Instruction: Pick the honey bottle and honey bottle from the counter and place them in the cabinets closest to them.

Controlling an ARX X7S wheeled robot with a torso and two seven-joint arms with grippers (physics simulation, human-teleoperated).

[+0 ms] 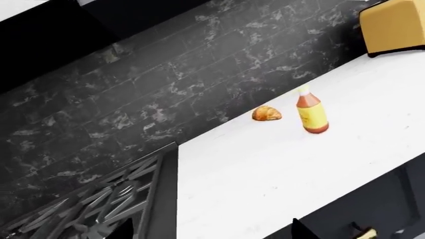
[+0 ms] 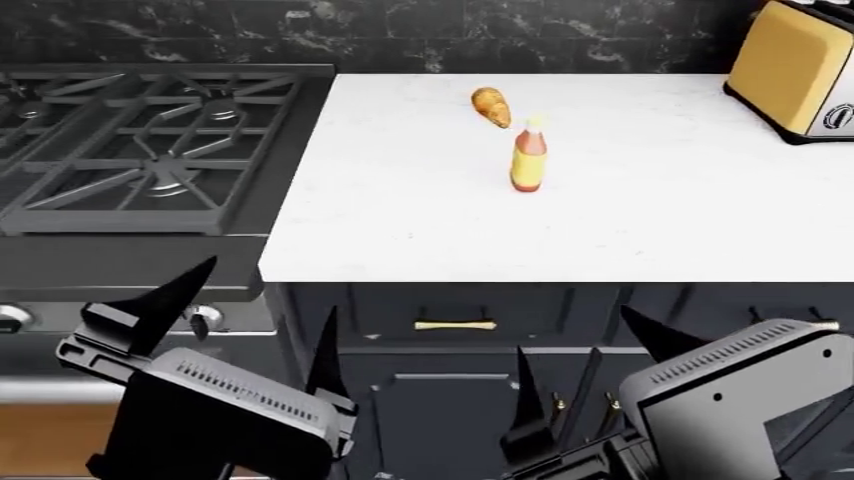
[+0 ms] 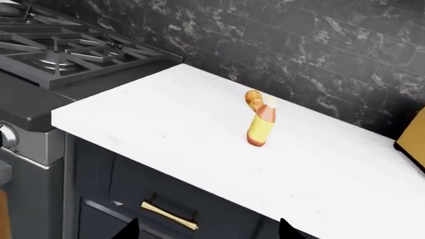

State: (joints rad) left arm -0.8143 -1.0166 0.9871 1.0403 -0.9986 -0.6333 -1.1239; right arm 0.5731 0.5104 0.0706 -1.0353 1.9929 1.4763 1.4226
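Amber honey bottle (image 2: 529,155) stands upright on the counter (image 2: 400,200), well beyond both tools.

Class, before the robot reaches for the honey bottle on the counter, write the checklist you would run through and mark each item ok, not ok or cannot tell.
1. Honey bottle upright on the counter: ok.
2. Cap on: ok.
3. Room to grasp: ok; the croissant lies behind the bottle, apart from it, and the toaster is far to the side.
4. Left gripper open and empty: ok.
5. Right gripper open and empty: ok.
6. Second honey bottle located: not ok; no view shows it.
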